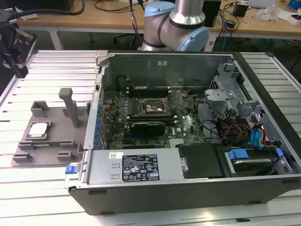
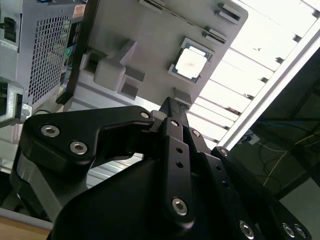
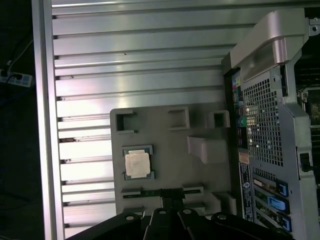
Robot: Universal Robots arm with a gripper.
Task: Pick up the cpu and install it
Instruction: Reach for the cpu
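the cpu lies flat in its shallow recess on the grey tray. that is on the exterior view's left of the open case, well apart from the motherboard socket. in both wrist views the gripper hovers over a slotted edge of the tray, near the chip but not touching it. it looks closed up, tips together, with nothing in it. treat the chip as light, stiff and thin, with a smooth metal top that will likely slip under a loose pinch. its underside is probably delicate, so take it by two opposite edges of the pale rim, squarely and gently, and keep it level. the raised corners of the recess leave you little room beside it.
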